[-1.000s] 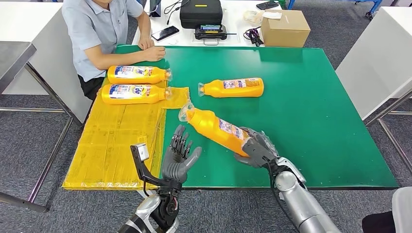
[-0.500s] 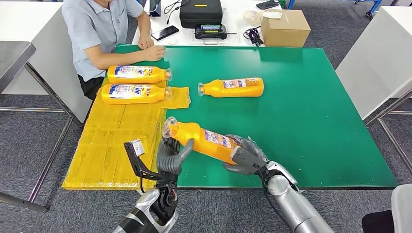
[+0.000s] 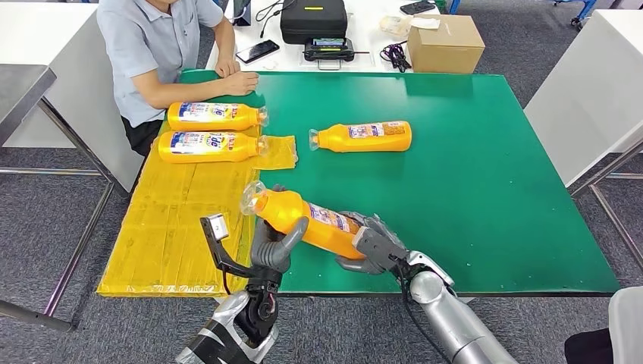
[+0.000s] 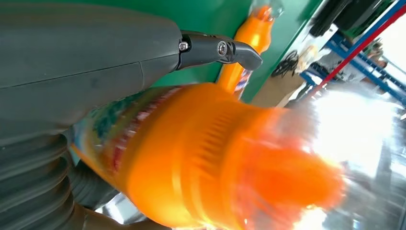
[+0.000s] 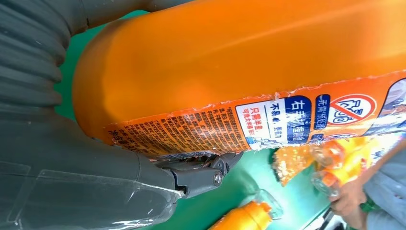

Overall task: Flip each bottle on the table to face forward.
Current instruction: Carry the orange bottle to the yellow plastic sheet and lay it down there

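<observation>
An orange bottle (image 3: 303,216) with a clear cap is held tilted over the front of the green table (image 3: 470,189), cap end toward the left. My right hand (image 3: 375,246) grips its base end. My left hand (image 3: 274,246) is open around its shoulder near the cap, thumb against the side. Up close, the left wrist view shows the bottle (image 4: 215,177) blurred under the thumb (image 4: 86,43). The right wrist view shows its torn back label (image 5: 249,129) beside my right hand (image 5: 72,158). A second orange bottle (image 3: 365,137) lies mid-table. Two more bottles (image 3: 214,116) (image 3: 208,146) lie on the yellow mat (image 3: 174,227).
A person (image 3: 152,45) sits at the far left corner with a hand resting on the table near the mat's bottles. A cardboard box (image 3: 443,44), a black case (image 3: 313,19) and a phone (image 3: 257,51) stand on the white table behind.
My right hand has carried the bottle left and toward the front edge. The left hand, still open, is now at the bottle's cap end. The other bottles have not moved.
</observation>
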### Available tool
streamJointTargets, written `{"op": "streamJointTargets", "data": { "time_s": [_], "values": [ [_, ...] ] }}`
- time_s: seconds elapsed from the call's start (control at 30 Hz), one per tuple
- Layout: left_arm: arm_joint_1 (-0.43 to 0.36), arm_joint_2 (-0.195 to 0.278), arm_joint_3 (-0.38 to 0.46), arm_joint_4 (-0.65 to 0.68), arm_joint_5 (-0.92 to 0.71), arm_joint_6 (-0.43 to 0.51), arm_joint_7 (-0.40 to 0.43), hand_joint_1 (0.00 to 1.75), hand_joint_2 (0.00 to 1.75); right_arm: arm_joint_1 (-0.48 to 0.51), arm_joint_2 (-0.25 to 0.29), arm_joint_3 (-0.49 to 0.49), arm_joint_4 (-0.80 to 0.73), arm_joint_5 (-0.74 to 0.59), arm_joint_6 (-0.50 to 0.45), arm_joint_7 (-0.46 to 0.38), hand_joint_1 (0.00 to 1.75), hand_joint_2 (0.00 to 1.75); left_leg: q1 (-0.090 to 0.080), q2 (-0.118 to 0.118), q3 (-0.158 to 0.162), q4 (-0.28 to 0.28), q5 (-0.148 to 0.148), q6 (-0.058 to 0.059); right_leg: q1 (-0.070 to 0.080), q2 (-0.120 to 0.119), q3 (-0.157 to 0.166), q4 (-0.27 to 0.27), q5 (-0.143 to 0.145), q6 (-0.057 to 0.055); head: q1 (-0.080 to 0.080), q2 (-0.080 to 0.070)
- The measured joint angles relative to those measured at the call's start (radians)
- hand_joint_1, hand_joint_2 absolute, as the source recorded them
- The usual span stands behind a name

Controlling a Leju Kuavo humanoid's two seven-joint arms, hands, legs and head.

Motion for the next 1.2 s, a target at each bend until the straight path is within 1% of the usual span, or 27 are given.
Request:
{"op": "streamJointTargets", "data": {
  "time_s": [0.3, 0.43, 0.47, 0.5, 0.57, 0.6, 0.63, 0.8, 1.2],
  "values": [
    [0.001, 0.0, -0.002, 0.005, 0.027, -0.036, 0.021, 0.0, 1.75, -0.02, 0.013, 0.008, 0.007, -0.011, 0.002, 0.0, 1.75, 1.75, 0.0, 0.0, 0.0, 0.0, 0.0, 0.0, 0.0, 0.0, 0.0, 0.0, 0.0, 0.0, 0.0, 0.0],
    [0.001, 0.0, -0.013, 0.005, 0.019, -0.026, 0.005, 0.0, 1.75, -0.028, 0.019, 0.009, 0.015, -0.012, 0.0, -0.001, 1.75, 1.75, 0.0, 0.0, 0.0, 0.0, 0.0, 0.0, 0.0, 0.0, 0.0, 0.0, 0.0, 0.0, 0.0, 0.0],
    [0.001, 0.0, -0.016, 0.005, 0.016, -0.022, 0.0, 0.14, 1.75, -0.03, 0.02, 0.01, 0.017, -0.012, 0.0, -0.002, 1.75, 1.75, 0.0, 0.0, 0.0, 0.0, 0.0, 0.0, 0.0, 0.0, 0.0, 0.0, 0.0, 0.0, 0.0, 0.0],
    [0.001, 0.0, -0.018, 0.005, 0.015, -0.018, -0.004, 0.49, 1.75, -0.032, 0.022, 0.011, 0.018, -0.012, 0.0, -0.002, 1.75, 1.75, 0.0, 0.0, 0.0, 0.0, 0.0, 0.0, 0.0, 0.0, 0.0, 0.0, 0.0, 0.0, 0.0, 0.0],
    [0.0, 0.0, -0.019, 0.005, 0.014, -0.009, -0.011, 1.37, 1.75, -0.035, 0.025, 0.012, 0.022, -0.011, -0.001, -0.003, 1.75, 1.75, 0.0, 0.0, 0.0, 0.0, 0.0, 0.0, 0.0, 0.0, 0.0, 0.0, 0.0, 0.0, 0.0, 0.0],
    [0.0, 0.0, -0.019, 0.005, 0.013, -0.002, -0.017, 1.67, 1.75, -0.036, 0.026, 0.013, 0.024, -0.011, -0.001, -0.003, 1.75, 1.75, 0.0, 0.0, 0.0, 0.0, 0.0, 0.0, 0.0, 0.0, 0.0, 0.0, 0.0, 0.0, 0.0, 0.0],
    [0.0, 0.0, -0.019, 0.005, 0.011, 0.004, -0.026, 1.75, 1.75, -0.037, 0.028, 0.014, 0.026, -0.01, -0.001, -0.003, 1.75, 1.75, 0.0, 0.0, 0.0, 0.0, 0.0, 0.0, 0.0, 0.0, 0.0, 0.0, 0.0, 0.0, 0.0, 0.0],
    [-0.006, 0.0, -0.018, 0.005, 0.003, 0.021, -0.063, 1.75, 1.75, -0.046, 0.04, 0.017, 0.037, -0.01, -0.001, -0.003, 1.75, 1.75, 0.0, 0.0, 0.0, 0.0, 0.0, 0.0, 0.0, 0.0, 0.0, 0.0, 0.0, 0.0, 0.0, 0.0],
    [-0.011, 0.001, -0.013, 0.005, 0.003, 0.024, -0.072, 1.75, 1.75, -0.054, 0.049, 0.022, 0.049, -0.011, -0.001, -0.004, 1.75, 1.75, 0.0, 0.0, -0.001, 0.0, 0.0, 0.0, 0.0, 0.0, 0.0, 0.0, 0.0, 0.0, 0.0, 0.0]
  ]
}}
